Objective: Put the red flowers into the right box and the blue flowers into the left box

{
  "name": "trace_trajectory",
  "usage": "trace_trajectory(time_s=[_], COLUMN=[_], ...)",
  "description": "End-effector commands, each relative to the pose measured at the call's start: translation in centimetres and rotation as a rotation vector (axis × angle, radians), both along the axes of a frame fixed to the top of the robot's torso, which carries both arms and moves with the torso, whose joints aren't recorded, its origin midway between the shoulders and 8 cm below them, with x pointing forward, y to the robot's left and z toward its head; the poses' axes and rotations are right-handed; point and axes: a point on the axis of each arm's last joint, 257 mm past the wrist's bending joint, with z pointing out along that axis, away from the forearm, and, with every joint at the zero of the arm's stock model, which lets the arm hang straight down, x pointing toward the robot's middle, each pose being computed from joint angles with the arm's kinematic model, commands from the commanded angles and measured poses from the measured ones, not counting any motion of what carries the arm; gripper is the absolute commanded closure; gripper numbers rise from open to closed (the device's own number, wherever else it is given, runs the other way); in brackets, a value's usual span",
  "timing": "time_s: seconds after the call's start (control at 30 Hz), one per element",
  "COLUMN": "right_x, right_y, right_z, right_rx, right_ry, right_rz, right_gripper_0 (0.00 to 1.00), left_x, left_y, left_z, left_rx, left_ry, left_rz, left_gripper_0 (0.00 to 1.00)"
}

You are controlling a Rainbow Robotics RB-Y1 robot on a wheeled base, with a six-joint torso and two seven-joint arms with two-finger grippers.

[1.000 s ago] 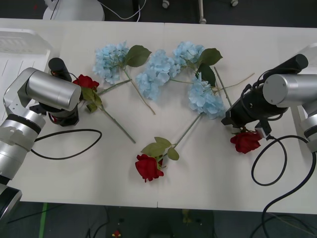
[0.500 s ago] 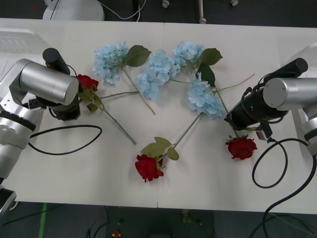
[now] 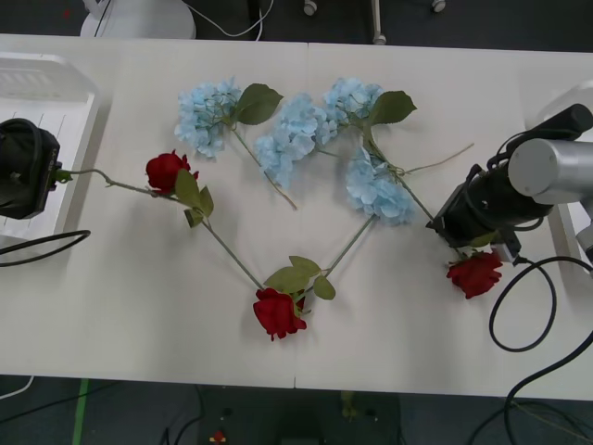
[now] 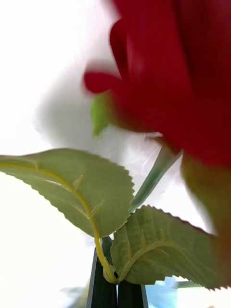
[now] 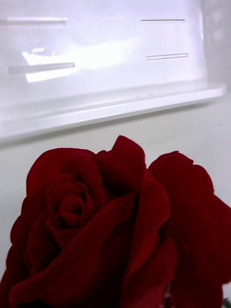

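Three red flowers show in the front view. One red flower [image 3: 165, 171] lies left of centre, and a thin stem stretches from it to my left gripper [image 3: 54, 174], which sits at the left box [image 3: 48, 85] and holds a fourth red flower by that stem, near the bloom. This held flower's bloom [image 5: 110, 226] is close up before the left box's rim [image 5: 110, 103]. My right gripper [image 3: 456, 243] is shut on another red flower [image 3: 475, 273]; its black fingers [image 4: 103, 288] pinch the stem under two leaves. A third red flower [image 3: 276, 312] lies near the front edge. Several blue flowers [image 3: 292, 134] lie mid-table. The right box [image 3: 567, 98] is at the right edge.
Black cables loop on the table beside each arm, at the left [image 3: 42, 246] and at the right [image 3: 519, 306]. Long green stems cross the middle of the table between the blooms.
My left arm has swung left to the left box, and a thin stem now stretches from it to the rose. My right gripper has carried its rose a little to the right.
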Motion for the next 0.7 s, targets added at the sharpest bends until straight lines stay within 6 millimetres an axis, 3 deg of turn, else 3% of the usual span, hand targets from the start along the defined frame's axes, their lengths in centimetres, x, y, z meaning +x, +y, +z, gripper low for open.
trace_trajectory(time_s=[0.03,0.17,0.33,0.5,0.7], right_x=[-0.9,-2.3,-1.6,-1.4,0.1], right_y=[-4.1,-6.3,-8.7,-10.7,-14.7], right_z=[4.9,8.0,11.6,13.9,18.3], right_rx=[-0.033,-0.102,-0.15,-0.314,-0.672], right_ry=[-0.043,-0.067,-0.179,-0.281,-0.402], right_rz=[0.11,0.25,0.362,0.59,0.979], right_gripper_0=[1.0,1.0,1.0,1.0,1.0], left_x=[-0.8,0.4,2.5,4.0,4.3], left_y=[2.3,1.9,-0.5,-6.9,-15.9], left_z=[2.6,3.8,5.4,5.9,5.8], left_rx=[0.313,0.509,0.707,0.708,0.734], left_ry=[0.007,-0.03,-0.12,-0.241,-0.343], left_rz=[-0.256,-0.436,-0.631,-0.814,-1.05], left_gripper_0=[1.0,1.0,1.0,1.0,1.0])
